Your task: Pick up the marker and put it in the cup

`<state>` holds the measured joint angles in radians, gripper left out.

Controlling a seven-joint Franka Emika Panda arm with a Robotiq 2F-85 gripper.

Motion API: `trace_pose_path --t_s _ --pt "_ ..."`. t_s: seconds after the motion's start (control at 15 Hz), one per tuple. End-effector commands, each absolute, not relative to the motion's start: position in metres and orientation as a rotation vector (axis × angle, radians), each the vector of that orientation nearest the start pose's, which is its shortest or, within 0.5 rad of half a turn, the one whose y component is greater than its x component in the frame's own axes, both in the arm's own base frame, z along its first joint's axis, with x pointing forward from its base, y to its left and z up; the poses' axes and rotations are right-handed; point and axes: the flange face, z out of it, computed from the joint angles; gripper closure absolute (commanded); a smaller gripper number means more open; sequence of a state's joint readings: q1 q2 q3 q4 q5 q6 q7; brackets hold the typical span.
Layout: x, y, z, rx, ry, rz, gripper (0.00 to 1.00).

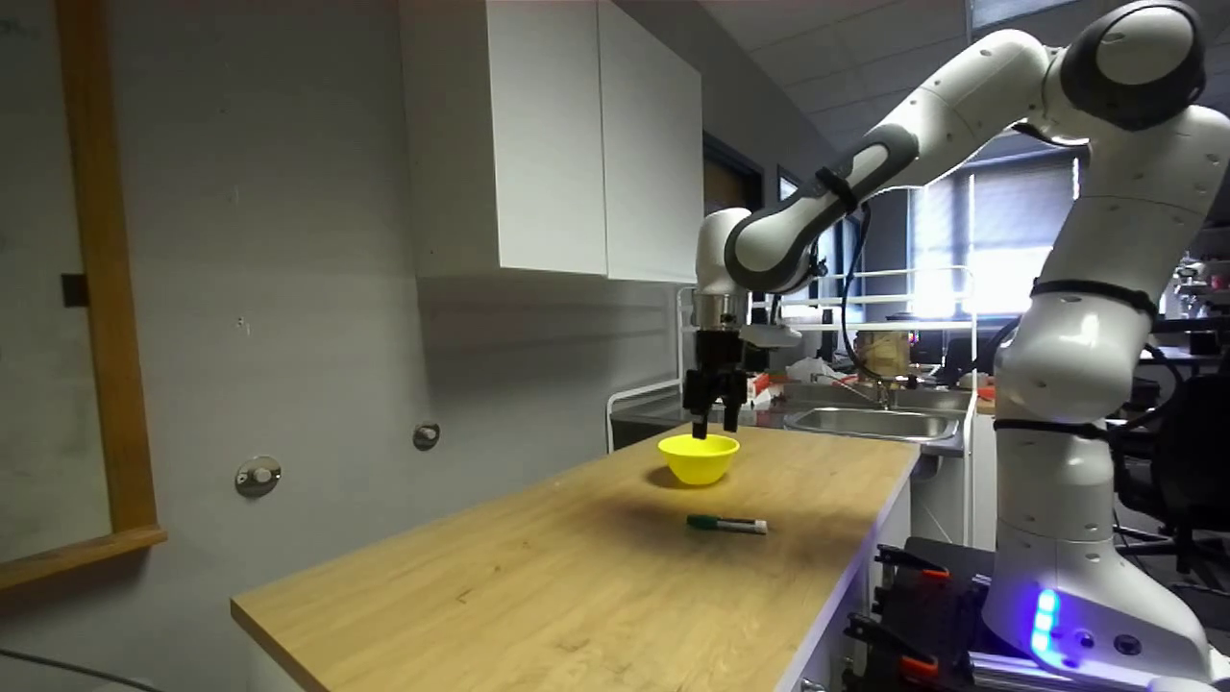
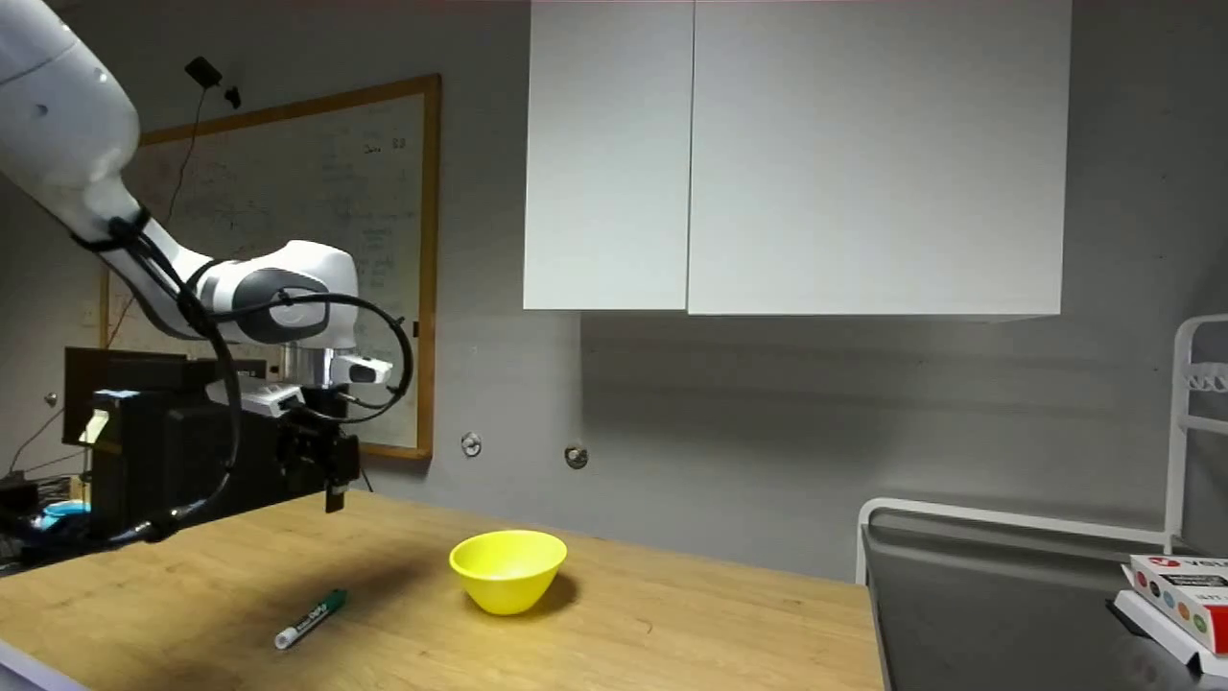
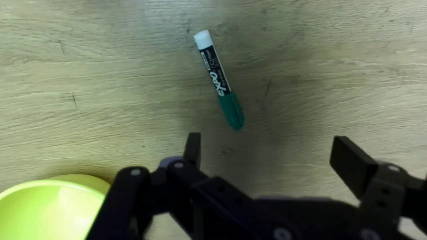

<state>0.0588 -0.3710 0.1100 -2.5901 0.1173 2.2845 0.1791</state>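
Observation:
The marker point(image 1: 727, 525) lies flat on the wooden counter, with a green cap, a dark label and a white end; it also shows in an exterior view point(image 2: 310, 619) and in the wrist view point(image 3: 217, 75). The yellow cup point(image 1: 699, 466) stands upright on the counter, also in an exterior view point(image 2: 508, 581) and at the lower left of the wrist view point(image 3: 50, 213), partly cut off. My gripper point(image 3: 266, 146) is open, with nothing between its fingers. It points down above the counter, apart from the marker, whose capped end lies just ahead of the fingertips in the wrist view.
The wooden counter point(image 1: 538, 596) runs along a grey wall. White wall cabinets point(image 2: 796, 163) hang above it. A sink point(image 1: 874, 423) and a white metal rack point(image 2: 1178, 432) are past its far end. A box point(image 2: 1185, 590) lies on the dark surface there.

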Motion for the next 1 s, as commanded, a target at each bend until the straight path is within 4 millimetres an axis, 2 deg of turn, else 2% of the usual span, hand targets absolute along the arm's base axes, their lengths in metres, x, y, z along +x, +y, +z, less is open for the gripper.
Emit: trace_pose_path --t_s 0.0,0.2,0.47,0.93 --pt "0.438 0.066 0.359 -3.124 0.072 -0.027 0.0" --pt "0.451 0.064 0.33 -3.151 0.031 0.036 0.0" --pt "0.456 0.072 0.298 -3.153 -0.016 0.086 0.0" --pt "0.44 0.077 0.247 -3.124 -0.086 0.086 0.0"
